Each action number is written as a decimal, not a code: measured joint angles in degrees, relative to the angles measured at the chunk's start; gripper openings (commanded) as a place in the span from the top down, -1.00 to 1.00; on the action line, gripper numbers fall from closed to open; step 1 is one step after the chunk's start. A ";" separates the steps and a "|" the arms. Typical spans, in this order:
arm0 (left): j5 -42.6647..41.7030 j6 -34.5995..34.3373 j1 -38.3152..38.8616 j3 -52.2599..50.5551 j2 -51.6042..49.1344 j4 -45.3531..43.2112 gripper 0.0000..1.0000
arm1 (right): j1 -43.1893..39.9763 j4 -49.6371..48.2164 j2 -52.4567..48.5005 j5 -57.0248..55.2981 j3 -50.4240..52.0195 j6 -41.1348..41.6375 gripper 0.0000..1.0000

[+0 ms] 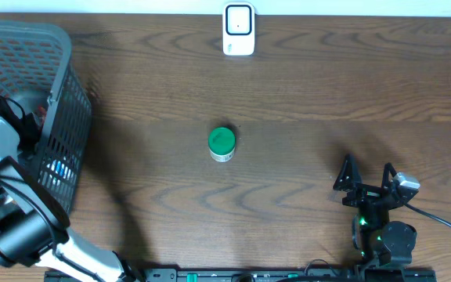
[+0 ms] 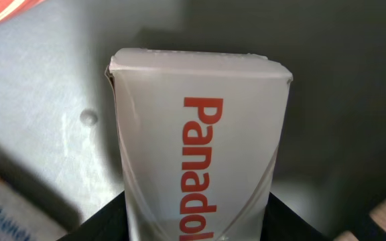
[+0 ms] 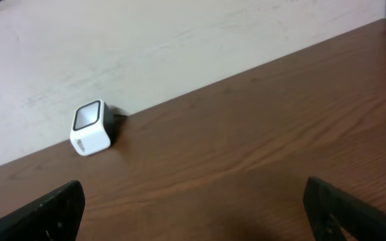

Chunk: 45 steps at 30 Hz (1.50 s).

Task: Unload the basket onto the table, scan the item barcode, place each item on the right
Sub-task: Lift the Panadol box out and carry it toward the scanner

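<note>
Inside the one basket (image 1: pixel 75 117), left jaws pinch one Panadol box (image 2: pixel 200 134); right jaws gape; one scanner (image 1: pixel 239 30), one green-lidded jar (image 1: pixel 221 143) outside.

The basket (image 1: pixel 63 55) stands at the table's (image 1: pixel 327 102) left end, holding the Panadol box (image 2: pixel 200 161). The scanner (image 1: pixel 239 30) sits far-centre, the jar (image 1: pixel 221 144) before it.
</note>
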<state>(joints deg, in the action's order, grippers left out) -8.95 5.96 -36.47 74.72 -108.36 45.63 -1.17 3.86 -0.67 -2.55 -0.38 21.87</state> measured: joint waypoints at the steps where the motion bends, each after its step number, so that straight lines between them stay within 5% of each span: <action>1: -0.13 -0.04 0.00 -0.02 0.87 0.20 -0.02 | 0.00 0.00 -0.02 0.02 0.00 0.00 -0.99; 14: 5.97 -1.36 0.15 0.00 34.62 -2.14 -0.03 | 0.00 0.02 -0.02 0.00 0.00 0.00 -0.98; 23: -1.62 -14.08 0.35 0.00 53.72 -3.56 -0.03 | 0.00 0.00 -0.02 0.00 0.00 0.00 -0.99; 33: -19.63 -23.80 13.46 0.00 56.22 1.29 -0.03 | 0.00 -0.02 -0.02 0.00 0.00 0.00 -0.99; 45: -12.13 -30.47 39.23 -0.07 51.23 3.43 -0.03 | 0.00 0.00 -0.02 0.04 0.00 0.00 -0.99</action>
<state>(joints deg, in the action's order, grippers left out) -21.08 -24.51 2.76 74.65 -57.12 49.06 -1.17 3.86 -0.69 -2.50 -0.38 21.87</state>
